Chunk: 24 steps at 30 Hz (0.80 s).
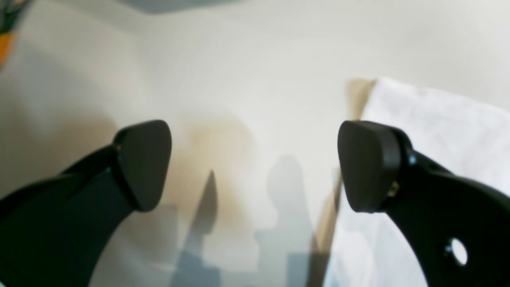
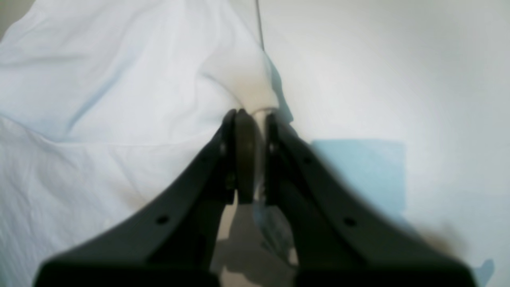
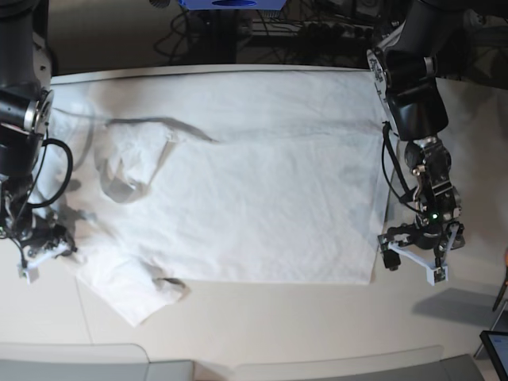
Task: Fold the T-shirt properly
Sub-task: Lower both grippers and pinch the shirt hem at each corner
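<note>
Shirt spread on the counter, one pincer gripping it.

The shirt (image 3: 238, 190) lies mostly flat across the counter (image 3: 262, 333), a sleeve bunched at the base view's lower left. The right pincer (image 2: 252, 115) is clamped on a pinch of the fabric there. The left pincer (image 1: 255, 167) is spread wide, empty, just beside the shirt's opposite edge.

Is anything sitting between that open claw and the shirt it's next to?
Nothing visible. The left gripper hangs open just off the T-shirt's edge, with only bare table between them. The right gripper is already shut on a bunch of the fabric.
</note>
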Motion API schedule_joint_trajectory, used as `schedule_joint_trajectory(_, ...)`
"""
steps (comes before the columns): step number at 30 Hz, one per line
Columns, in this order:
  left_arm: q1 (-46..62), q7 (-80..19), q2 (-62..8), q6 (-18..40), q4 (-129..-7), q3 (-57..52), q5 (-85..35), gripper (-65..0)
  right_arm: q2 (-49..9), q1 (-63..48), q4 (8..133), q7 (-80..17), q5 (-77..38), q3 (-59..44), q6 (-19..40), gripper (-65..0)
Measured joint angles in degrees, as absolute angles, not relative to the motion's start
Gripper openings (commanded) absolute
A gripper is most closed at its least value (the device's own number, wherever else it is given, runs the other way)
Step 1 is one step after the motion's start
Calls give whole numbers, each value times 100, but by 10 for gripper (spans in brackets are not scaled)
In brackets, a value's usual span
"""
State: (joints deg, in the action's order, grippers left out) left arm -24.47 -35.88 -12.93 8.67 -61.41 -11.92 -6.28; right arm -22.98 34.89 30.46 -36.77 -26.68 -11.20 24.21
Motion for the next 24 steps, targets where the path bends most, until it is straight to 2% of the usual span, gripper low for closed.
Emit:
schedule_joint_trajectory(15,-4250,-3247,-1205,972,-3356,-1210,-628,0,-2296,3487,3048,-3675,-2661,-1120,2421,-650)
schedule_joint_trajectory(24,-4351,-3061,-921,969,-2991,-1210,-611,0,-2303,3487,3048,-3677,-2661,-1120,2421,-650)
